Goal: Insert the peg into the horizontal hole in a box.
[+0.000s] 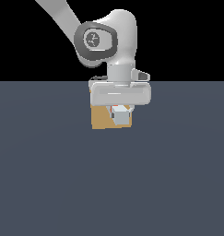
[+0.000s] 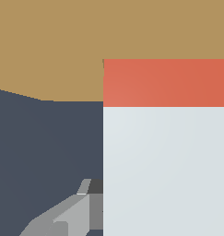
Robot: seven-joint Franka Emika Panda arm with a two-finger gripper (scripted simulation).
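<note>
The tan box (image 1: 100,119) stands on the floor, partly behind my hand; in the wrist view it fills the far part of the picture (image 2: 53,46). My gripper (image 1: 120,114) is shut on the peg (image 1: 121,117), which shows end-on as a pale grey block with a bit of red behind it. In the wrist view the peg (image 2: 164,156) is pale grey-white, and its red-orange end (image 2: 164,83) points at the box face and reaches right up to it. One grey finger (image 2: 69,216) shows beside the peg. The hole is hidden behind the peg and the hand.
A flat dark grey-blue floor (image 1: 49,184) spreads all round the box. The white arm (image 1: 104,41) comes down from the exterior view's upper left over the box.
</note>
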